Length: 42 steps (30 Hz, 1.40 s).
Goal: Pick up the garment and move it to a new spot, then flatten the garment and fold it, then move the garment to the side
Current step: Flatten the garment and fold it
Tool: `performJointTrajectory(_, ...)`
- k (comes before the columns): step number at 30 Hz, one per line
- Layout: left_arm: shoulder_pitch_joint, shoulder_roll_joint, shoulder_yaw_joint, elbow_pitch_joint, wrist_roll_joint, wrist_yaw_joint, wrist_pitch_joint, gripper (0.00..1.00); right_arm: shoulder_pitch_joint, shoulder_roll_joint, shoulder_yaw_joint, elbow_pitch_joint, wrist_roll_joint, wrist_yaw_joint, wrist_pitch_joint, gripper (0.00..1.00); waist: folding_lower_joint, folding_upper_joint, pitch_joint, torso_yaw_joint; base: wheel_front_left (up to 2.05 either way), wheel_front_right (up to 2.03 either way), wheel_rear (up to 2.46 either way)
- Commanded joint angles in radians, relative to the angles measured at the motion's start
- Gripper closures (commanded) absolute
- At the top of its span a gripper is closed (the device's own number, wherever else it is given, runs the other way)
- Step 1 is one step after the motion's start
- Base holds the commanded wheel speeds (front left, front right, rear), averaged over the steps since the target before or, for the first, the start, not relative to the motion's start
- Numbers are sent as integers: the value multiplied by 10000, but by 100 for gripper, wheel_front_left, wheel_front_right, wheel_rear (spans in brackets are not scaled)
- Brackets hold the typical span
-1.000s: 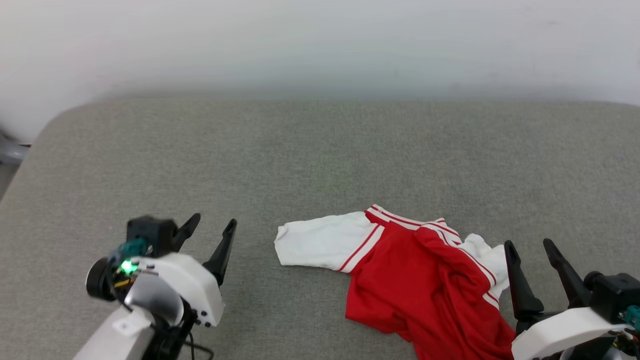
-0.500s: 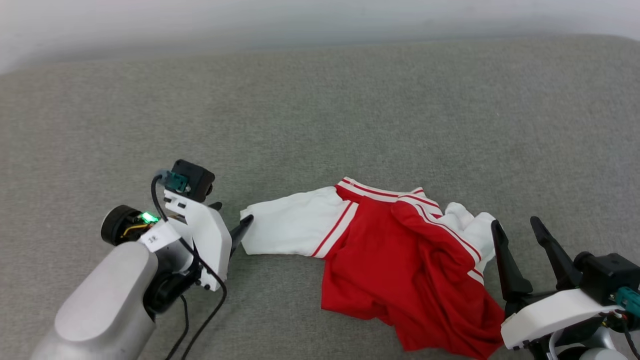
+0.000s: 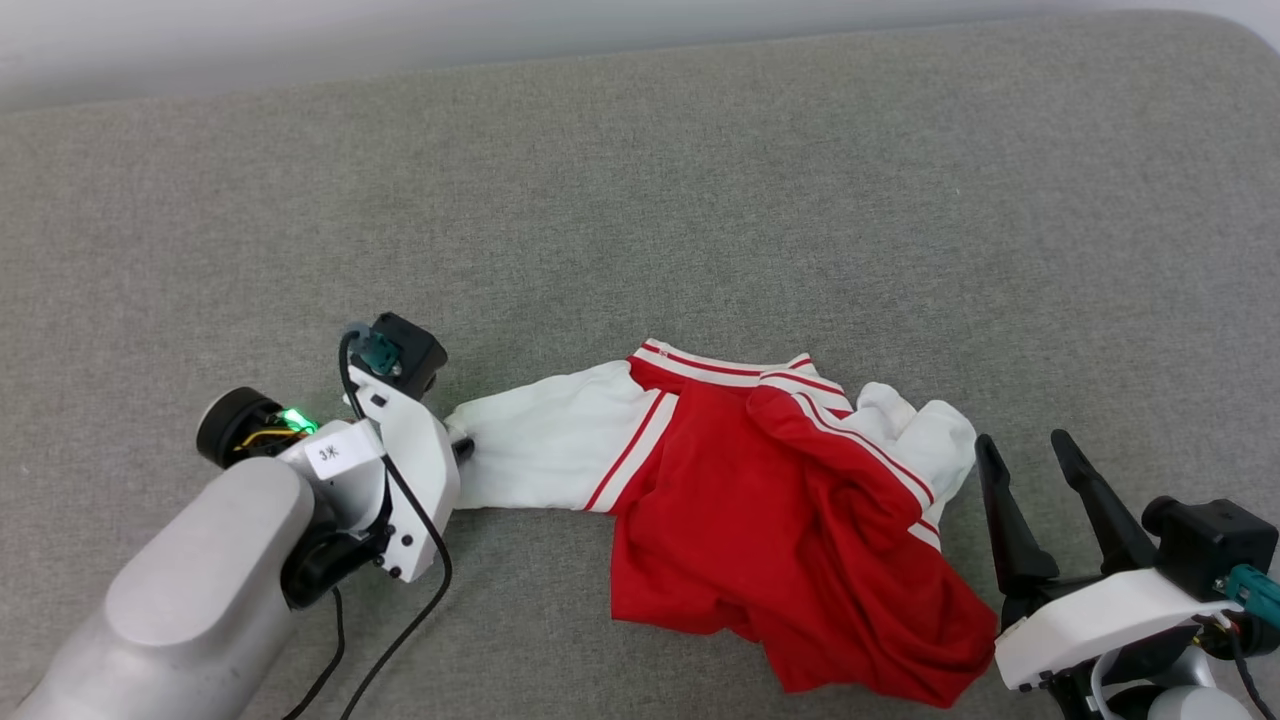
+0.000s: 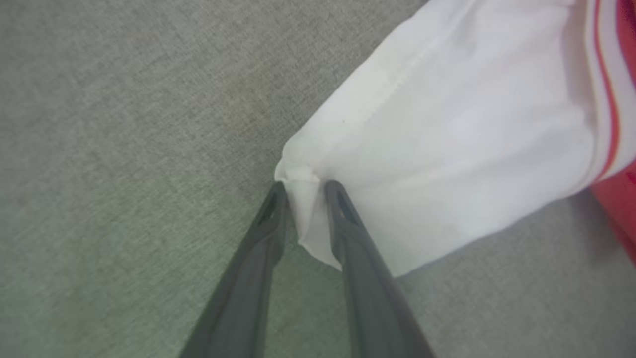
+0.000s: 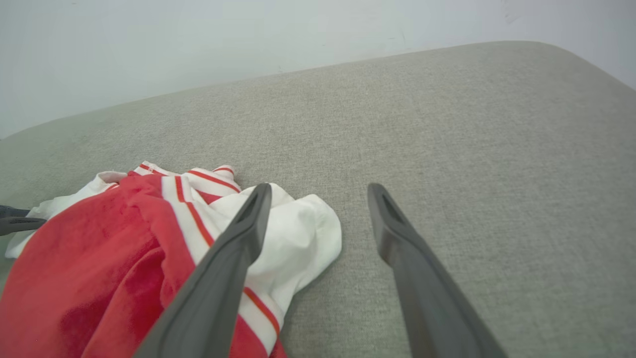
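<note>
The garment [image 3: 760, 500], red with white sleeves and red-and-white stripe trim, lies crumpled on the grey padded surface [image 3: 700, 200]. Its left white sleeve stretches flat toward my left gripper [image 3: 462, 447]. In the left wrist view the left gripper [image 4: 304, 186] has its two dark fingers drawn close, with the puckered corner of the sleeve hem [image 4: 447, 139] pinched between them. My right gripper [image 3: 1020, 440] stands open just right of the bunched white sleeve, holding nothing. In the right wrist view the right gripper [image 5: 319, 188] has its left finger over the garment [image 5: 99, 248].
The grey surface extends far behind and to both sides of the garment, up to a pale wall [image 5: 248, 40]. Its rounded back right corner [image 3: 1240, 30] shows in the head view. A black cable [image 3: 400, 620] hangs off the left wrist.
The head camera has tilted down, shifting the whole picture. My left gripper went right to the white sleeve's edge and its fingers closed in on the hem. The right gripper stayed open.
</note>
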Motion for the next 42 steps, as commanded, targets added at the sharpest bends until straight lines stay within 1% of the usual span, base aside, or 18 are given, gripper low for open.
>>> performJointTrajectory(1, 195, -60, -357, 230, 119, -52, -65, 100, -115, 15, 19, 48, 75, -3, -32, 0, -1, 0, -20, 7, 0, 0, 0)
performJointTrajectory(5, -279, -40, -484, 195, 451, -54, -1078, 100, -39, 15, -44, 252, 215, -3, 6, 0, -1, 0, -275, 94, 0, 0, 0)
performJointTrajectory(11, -728, 203, -477, -28, 797, -45, -2034, 100, 191, 15, -197, 513, 255, -3, 123, 0, -1, 0, -836, 389, 0, 0, 0)
performJointTrajectory(15, -686, 499, -272, -608, 948, 173, -2524, 100, 340, 15, -338, 583, 324, -3, 199, 0, -1, 0, -1166, 634, 0, 0, 0)
performJointTrajectory(21, 486, 1405, -387, -2179, 1239, 619, -2781, 100, 604, 14, -524, 584, 377, -3, 302, 0, -1, 0, -1589, 897, 0, 0, 0)
performJointTrajectory(23, 1025, 1715, -556, -2698, 1332, 759, -2758, 100, 684, 15, -586, 567, 387, -3, 344, 0, -1, 0, -1706, 982, 0, 0, 0)
performJointTrajectory(24, 1644, 1879, -769, -3194, 1324, 872, -2755, 100, 780, 14, -648, 546, 399, -3, 377, 0, -1, 0, -1799, 1069, 0, 0, 0)
performJointTrajectory(27, 2400, 2085, -1187, -3786, 1505, 996, -2759, 100, 855, 15, -724, 520, 399, -3, 480, 0, -1, 0, -1902, 1194, 0, 0, 0)
performJointTrajectory(29, 2941, 2073, -1493, -3965, 1451, 1013, -2768, 100, 892, 14, -747, 480, 367, -3, 542, 0, -1, 0, -1942, 1247, 0, 0, 0)
performJointTrajectory(32, 3543, 2068, -1777, -3826, 1398, 1129, -2810, 100, 941, 14, -809, 435, 394, -3, 647, 0, -1, 0, -1994, 1345, 0, 0, 0)
performJointTrajectory(36, 4165, 1946, -1894, -3302, 1263, 1383, -3145, 100, 1039, 14, -910, 386, 378, -3, 764, 0, -1, 0, -2092, 1448, 0, 0, 0)
performJointTrajectory(42, 4480, 1881, -1539, -2193, 1253, 1915, -4108, 100, 1142, 14, -1136, 275, 293, -3, 934, 0, -1, 0, -2264, 1607, 0, 0, 0)
